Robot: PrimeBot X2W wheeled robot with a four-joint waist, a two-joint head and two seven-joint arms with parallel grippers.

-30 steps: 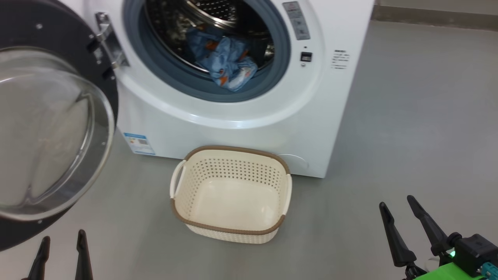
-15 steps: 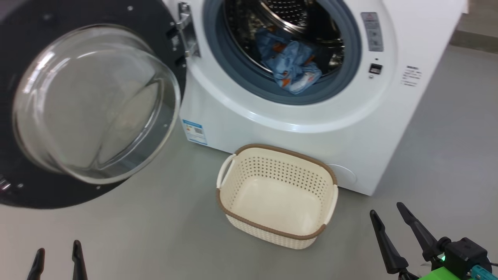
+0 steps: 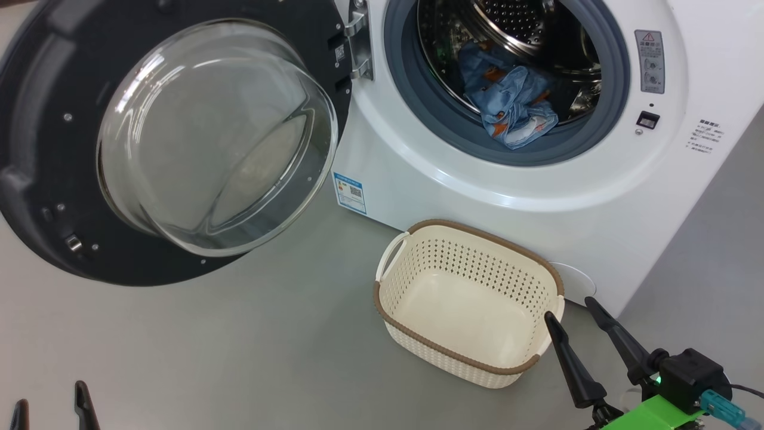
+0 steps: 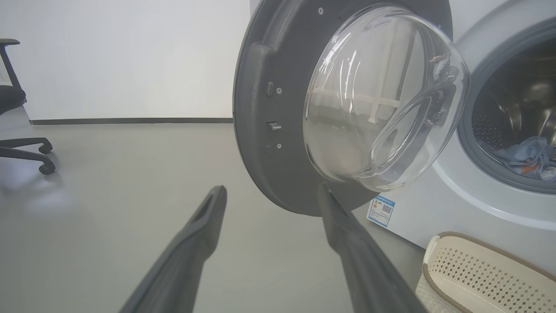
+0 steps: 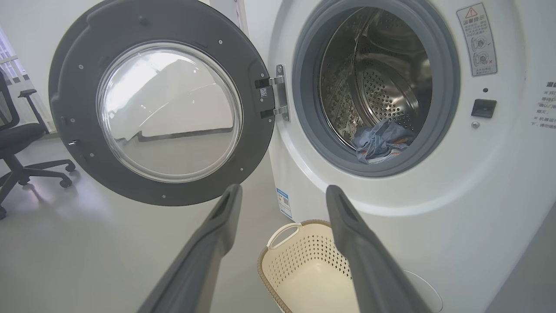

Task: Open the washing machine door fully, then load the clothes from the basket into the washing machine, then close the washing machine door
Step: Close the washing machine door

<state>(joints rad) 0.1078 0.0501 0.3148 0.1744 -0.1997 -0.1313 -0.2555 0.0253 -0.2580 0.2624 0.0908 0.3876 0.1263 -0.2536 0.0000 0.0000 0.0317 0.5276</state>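
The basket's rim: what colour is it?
Brown, on a cream basket; the head view shows it best.

the right gripper (image 3: 570, 309) has tapered black fingers (image 3: 575, 364), a bright green mount (image 3: 650, 416) and a teal plug (image 3: 723, 409).

The head view's bottom edge crops most of the left pincer (image 3: 51, 395)
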